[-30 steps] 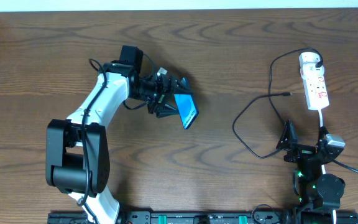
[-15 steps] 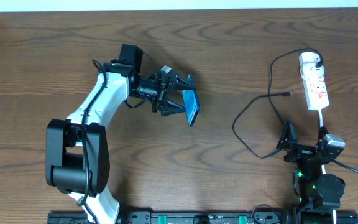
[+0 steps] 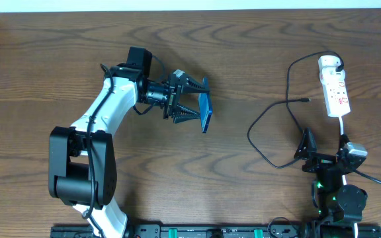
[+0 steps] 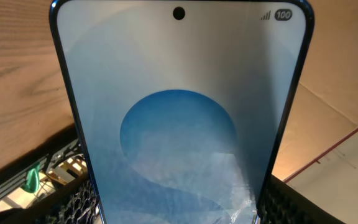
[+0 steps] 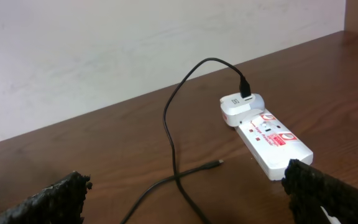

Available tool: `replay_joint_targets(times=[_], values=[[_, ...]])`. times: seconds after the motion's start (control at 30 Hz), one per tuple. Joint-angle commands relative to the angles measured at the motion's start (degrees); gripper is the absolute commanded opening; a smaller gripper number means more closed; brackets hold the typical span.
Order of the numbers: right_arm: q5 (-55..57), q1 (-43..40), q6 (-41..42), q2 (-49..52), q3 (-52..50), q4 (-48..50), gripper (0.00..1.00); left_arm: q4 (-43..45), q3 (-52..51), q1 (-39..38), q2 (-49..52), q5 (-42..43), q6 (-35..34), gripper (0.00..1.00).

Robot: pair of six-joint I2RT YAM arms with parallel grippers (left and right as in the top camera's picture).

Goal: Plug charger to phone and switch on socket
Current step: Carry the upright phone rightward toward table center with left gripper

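Note:
My left gripper is shut on the phone, holding it off the table and turned nearly on edge, left of centre. The phone's blue screen fills the left wrist view between the black fingers. The socket lies at the far right with the charger's white plug head in its far end. The black charger cable loops over the table, its connector tip lying loose left of the socket. Near the front edge, my right gripper stands open and holds nothing, short of the cable and the socket.
The socket's white cord runs toward the right arm's base. A pale wall backs the table's far edge. Bare wood lies between the two arms.
The left wrist has rotated and shifted slightly right, turning the phone from a slanted pose to nearly on edge. The right arm, cable and socket have not moved.

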Motion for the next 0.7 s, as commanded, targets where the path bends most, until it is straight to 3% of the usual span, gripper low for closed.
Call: replay_joint_targets(times=[0.0,0.27,0.67], values=[[-0.09,0.42,0.33,-0.15,-0.09,-0.26,0.99,0.09,0.85,0.24,-2.25,1.40,-2.80,0.58],[-0.09,0.42,0.33,-0.15,-0.09,-0.26,0.99,3.08,0.85,0.24,-2.25,-3.15,-9.09,0.58],[-0.09,0.42,0.33,-0.15,-0.09,-0.26,0.99,3.50,0.85,0.24,-2.25,-4.68,-9.27,0.58]])
